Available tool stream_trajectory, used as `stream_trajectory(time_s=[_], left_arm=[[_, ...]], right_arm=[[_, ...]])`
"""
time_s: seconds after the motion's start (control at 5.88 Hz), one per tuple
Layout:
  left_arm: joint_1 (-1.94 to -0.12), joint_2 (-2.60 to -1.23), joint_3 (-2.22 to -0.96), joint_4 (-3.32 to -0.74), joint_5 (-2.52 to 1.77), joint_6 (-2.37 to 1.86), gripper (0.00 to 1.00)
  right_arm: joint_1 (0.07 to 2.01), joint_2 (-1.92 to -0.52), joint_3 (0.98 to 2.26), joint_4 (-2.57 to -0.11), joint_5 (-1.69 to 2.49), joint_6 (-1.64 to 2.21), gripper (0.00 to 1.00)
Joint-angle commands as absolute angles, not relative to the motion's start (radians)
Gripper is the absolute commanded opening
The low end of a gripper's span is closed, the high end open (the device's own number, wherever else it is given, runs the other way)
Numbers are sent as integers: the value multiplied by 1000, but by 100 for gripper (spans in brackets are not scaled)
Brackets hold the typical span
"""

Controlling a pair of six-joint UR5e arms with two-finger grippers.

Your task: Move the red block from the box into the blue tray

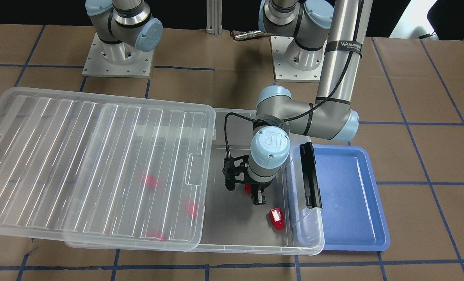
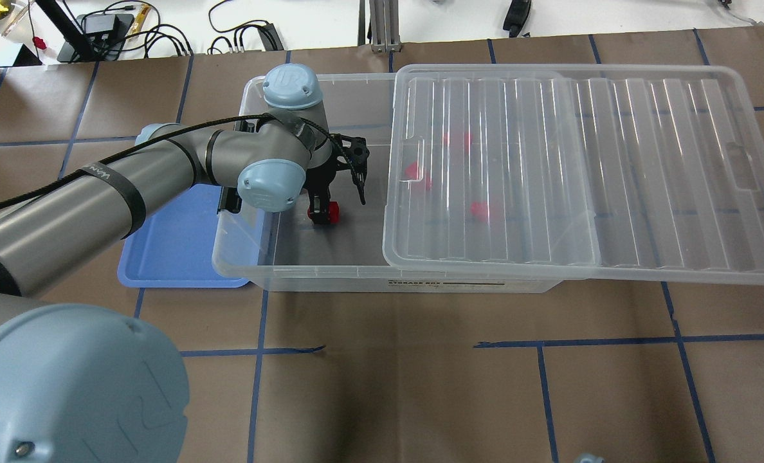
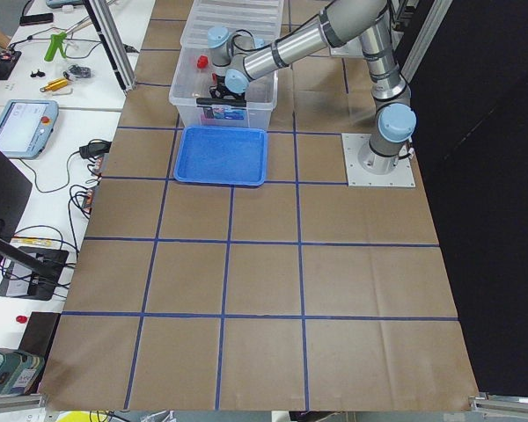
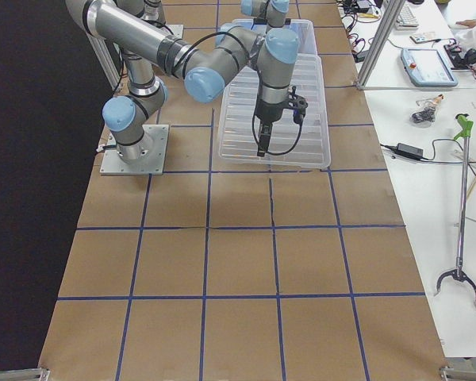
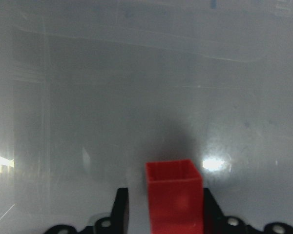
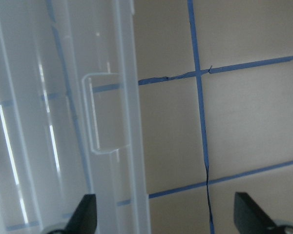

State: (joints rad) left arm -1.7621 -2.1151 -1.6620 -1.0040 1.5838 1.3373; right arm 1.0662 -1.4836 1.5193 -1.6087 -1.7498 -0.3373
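Observation:
My left gripper [image 1: 257,195] is down inside the open end of the clear box [image 1: 255,246] and is closing on a small red block [image 1: 248,189]. The left wrist view shows the red block [image 5: 175,195] between the black fingers, over the box floor. It also shows in the overhead view [image 2: 332,211]. The blue tray [image 1: 349,195] lies on the table against the box's latch end and holds nothing. My right gripper [image 6: 168,214] is open and empty, high over the lid's edge.
The ribbed lid [image 1: 91,164] lies slid across most of the box, with three red blocks [image 1: 149,180] blurred beneath it. A red block with a pale shiny face [image 1: 276,218] lies on the box floor near the black latch [image 1: 310,179]. Brown paper with blue tape lines covers the table.

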Motion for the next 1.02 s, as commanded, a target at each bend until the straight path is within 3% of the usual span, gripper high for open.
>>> stream_trajectory(time_s=[0.0, 0.51, 0.85], left_arm=[[-1766, -2090, -1648, -1014, 1592, 1333, 2], [-1650, -1894, -1621, -1202, 1516, 1319, 2], [-1562, -1766, -1580, -1369, 1525, 1333, 2]], right_arm=[[1237, -1485, 1401, -1437, -1732, -92, 100], [1481, -1482, 1344, -1361, -1554, 235, 100], [1543, -1471, 1345, -1364, -1562, 299, 100]])
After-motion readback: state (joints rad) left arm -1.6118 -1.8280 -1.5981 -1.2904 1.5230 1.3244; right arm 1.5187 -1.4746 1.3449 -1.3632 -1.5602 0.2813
